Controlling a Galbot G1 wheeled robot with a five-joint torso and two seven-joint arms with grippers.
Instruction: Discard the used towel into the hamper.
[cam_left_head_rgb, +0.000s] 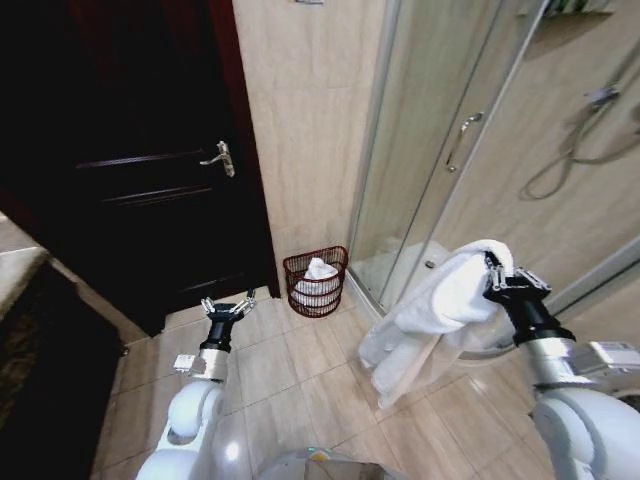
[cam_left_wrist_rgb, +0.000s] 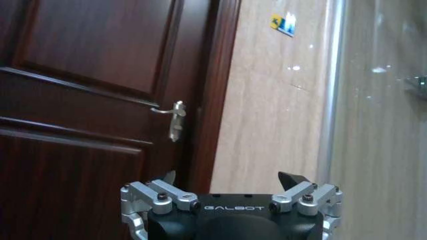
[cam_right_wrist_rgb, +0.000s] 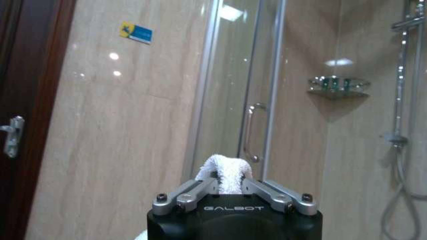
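Note:
A white towel (cam_left_head_rgb: 435, 318) hangs in long folds from my right gripper (cam_left_head_rgb: 492, 268), which is shut on its top fold at the right of the head view. In the right wrist view the towel (cam_right_wrist_rgb: 225, 172) bulges up between the closed fingers. The hamper (cam_left_head_rgb: 316, 281), a small dark reddish-brown wire basket, stands on the floor against the tiled wall between door and shower, with white cloth lying inside. It is well ahead of and left of the towel. My left gripper (cam_left_head_rgb: 228, 307) is open and empty, held well above the floor left of the hamper; its fingers (cam_left_wrist_rgb: 294, 180) stand apart.
A dark wooden door (cam_left_head_rgb: 150, 170) with a metal handle (cam_left_head_rgb: 222, 158) fills the left. A glass shower enclosure (cam_left_head_rgb: 440, 150) with a raised base rim stands right of the hamper. Beige tiled floor (cam_left_head_rgb: 300, 370) lies open between me and the hamper.

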